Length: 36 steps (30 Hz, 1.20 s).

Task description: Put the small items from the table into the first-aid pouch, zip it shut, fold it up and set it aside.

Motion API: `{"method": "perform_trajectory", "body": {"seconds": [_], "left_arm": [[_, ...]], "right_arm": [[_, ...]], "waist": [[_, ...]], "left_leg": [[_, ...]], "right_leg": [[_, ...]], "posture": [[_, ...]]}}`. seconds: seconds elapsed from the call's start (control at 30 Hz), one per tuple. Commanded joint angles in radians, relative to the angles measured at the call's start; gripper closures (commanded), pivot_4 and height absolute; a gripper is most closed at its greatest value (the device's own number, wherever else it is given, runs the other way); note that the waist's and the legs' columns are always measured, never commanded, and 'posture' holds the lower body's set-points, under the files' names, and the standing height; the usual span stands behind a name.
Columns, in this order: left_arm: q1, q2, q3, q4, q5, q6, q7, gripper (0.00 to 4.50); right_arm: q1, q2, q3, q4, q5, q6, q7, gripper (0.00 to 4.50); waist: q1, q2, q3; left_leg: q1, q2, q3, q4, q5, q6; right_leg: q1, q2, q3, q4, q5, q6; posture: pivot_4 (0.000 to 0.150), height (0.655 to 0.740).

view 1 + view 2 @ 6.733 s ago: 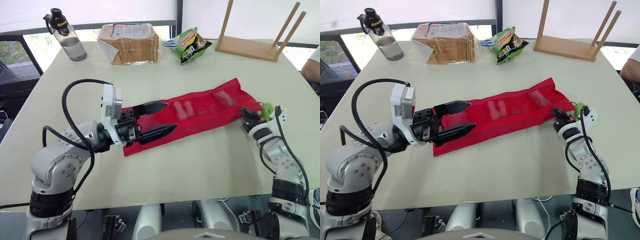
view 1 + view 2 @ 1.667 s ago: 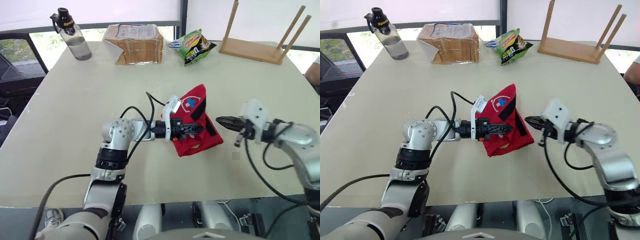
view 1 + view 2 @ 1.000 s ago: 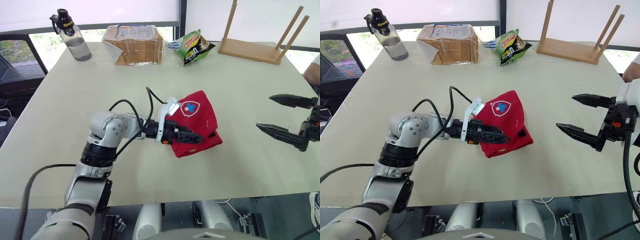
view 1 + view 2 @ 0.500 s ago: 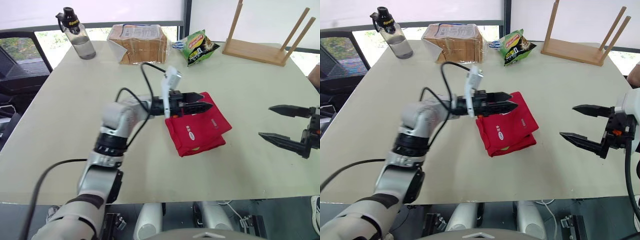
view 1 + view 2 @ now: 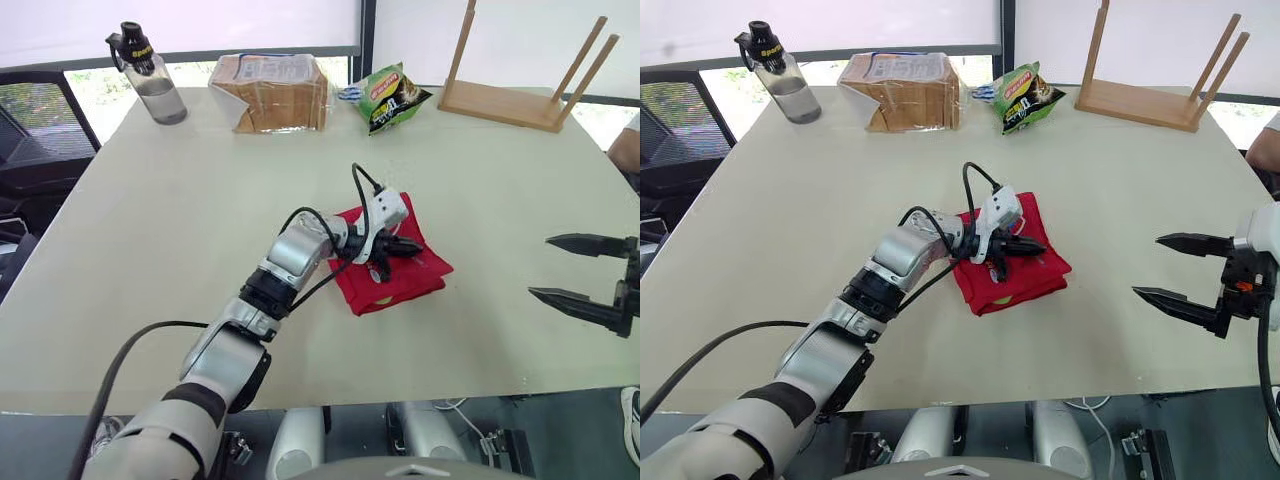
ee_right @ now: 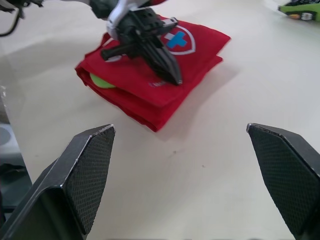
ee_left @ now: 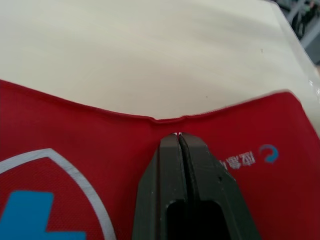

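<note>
Left fingers (image 7: 170, 170), closed together, rest on top of the folded pouch (image 5: 395, 275) on the counter (image 5: 200, 200). Right fingers (image 5: 580, 241) are spread wide, well apart from it.

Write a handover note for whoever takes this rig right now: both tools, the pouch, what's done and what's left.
Left tool: shut, tips resting on top of the red pouch.
Right tool: open, holding nothing, off to the robot's right, apart from the pouch.
Pouch: folded, lying flat on the table; a green item peeks from its folded edge.
Done: folding. The zip is hidden, so closure is unconfirmed.
Left: set the pouch aside.
</note>
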Motion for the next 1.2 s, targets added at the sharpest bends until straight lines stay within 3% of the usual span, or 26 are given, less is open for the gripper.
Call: {"method": "perform_trajectory", "body": {"seconds": [0.03,0.33,0.43,0.57,0.8,1.03,1.13,1.2], "left_arm": [[0.069,0.023,-0.042,0.011,0.026,0.019,-0.074,4.4],[0.104,-0.018,-0.049,-0.101,0.028,0.006,-0.13,4.4],[0.072,-0.123,0.116,-0.1,-0.068,0.048,-0.015,4.4],[-0.028,-0.195,0.282,0.006,-0.09,0.018,0.141,4.4],[-0.142,-0.185,0.229,0.38,0.104,-0.137,0.261,4.4],[-0.214,-0.187,0.295,0.604,0.14,-0.296,0.335,4.4],[-0.187,-0.187,0.433,0.482,-0.018,-0.299,0.237,4.4],[-0.112,-0.146,0.463,0.32,-0.079,-0.249,0.156,4.04]], "right_arm": [[-0.005,-0.011,-0.029,0.003,-0.002,-0.026,0.007,0.0],[-0.005,0.005,-0.002,0.004,-0.008,-0.04,-0.019,0.0],[-0.006,0.008,0.002,-0.001,-0.003,-0.04,-0.026,0.0],[-0.006,0.016,0.003,-0.008,0.007,-0.037,-0.036,0.0],[-0.026,0.023,0.043,-0.001,0.002,-0.046,-0.054,0.0],[-0.079,0.017,0.088,-0.003,0.083,0.087,-0.127,0.0],[-0.203,0.046,0.184,0.032,0.146,0.221,-0.24,0.0],[-0.313,0.091,0.26,0.074,0.181,0.299,-0.316,0.0]], "waist": [[-0.007,0.003,-0.002],[-0.003,0.004,-0.003],[0.003,0.004,-0.003],[0.011,0.001,0.001],[0.006,0.002,0.001],[0.004,0.002,0.001],[-0.003,0.002,0.001],[-0.01,0.002,0.001]], "left_leg": [[0.0,0.0,0.0,0.0,0.0,0.0],[-0.002,-0.001,-0.001,0.001,0.0,0.0],[-0.003,-0.001,-0.002,0.001,0.0,0.0],[-0.007,-0.002,-0.005,0.004,0.0,0.0],[-0.006,-0.002,-0.005,0.003,0.0,0.0],[-0.005,-0.002,-0.005,0.003,0.0,0.0],[-0.006,-0.002,-0.005,0.002,0.0,0.0],[-0.006,-0.002,-0.004,0.001,0.0,0.0]], "right_leg": [[0.0,0.0,0.0,0.0,0.0,0.0],[0.0,0.0,-0.001,0.0,0.0,0.001],[0.0,0.0,-0.001,-0.001,0.0,0.001],[-0.001,0.001,-0.002,0.0,-0.001,0.002],[-0.001,0.001,-0.001,-0.001,-0.001,0.002],[-0.001,0.001,-0.001,0.0,-0.001,0.002],[-0.002,0.001,-0.001,0.0,-0.001,0.002],[-0.003,0.001,0.0,0.0,-0.001,0.002]], "posture": [[0.15,0.74],[0.15,0.74],[0.15,0.74],[0.15,0.74],[0.15,0.74],[0.15,0.74],[0.15,0.74],[0.15,0.74]]}}
